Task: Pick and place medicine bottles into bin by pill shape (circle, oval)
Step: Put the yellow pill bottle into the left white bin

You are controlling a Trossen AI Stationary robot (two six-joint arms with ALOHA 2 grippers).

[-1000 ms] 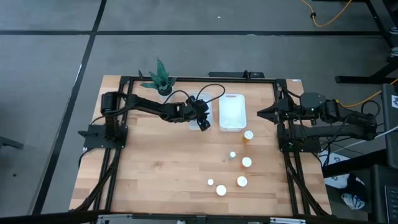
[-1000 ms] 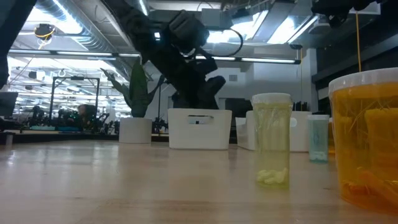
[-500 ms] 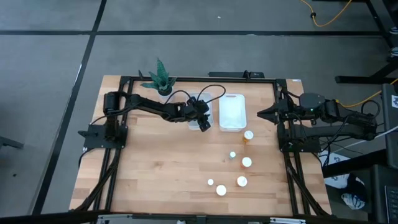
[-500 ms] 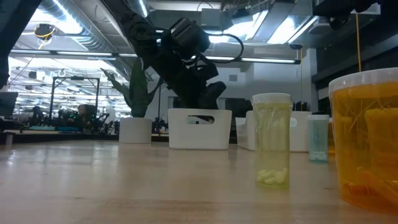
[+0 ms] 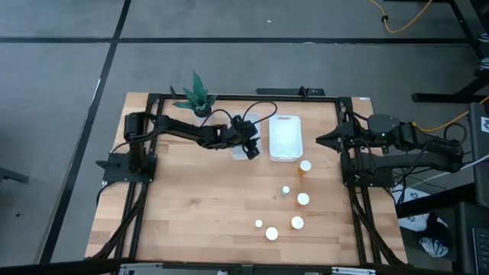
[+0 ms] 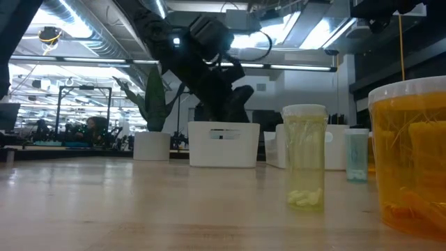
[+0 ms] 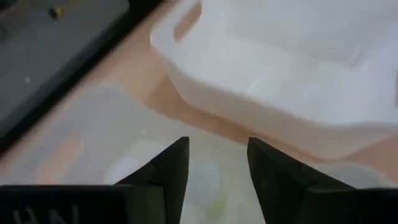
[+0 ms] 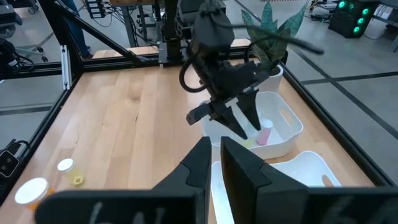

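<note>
Now hovering left gripper, jaws parted and empty, over left white plastic bin; lifting straight clear advisable. Right gripper parked, jaws closed.

We note two bins side by side at the counter's far edge: left bin, right bin. The plant stands left of them. Six bottles stand nearer, right of centre. The left gripper hangs over the left bin.

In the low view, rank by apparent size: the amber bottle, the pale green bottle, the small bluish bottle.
1. amber bottle, cut off by the frame and nearest the camera, so likely exaggerated.
2. pale green bottle.
3. small bluish bottle, farther back.
</note>
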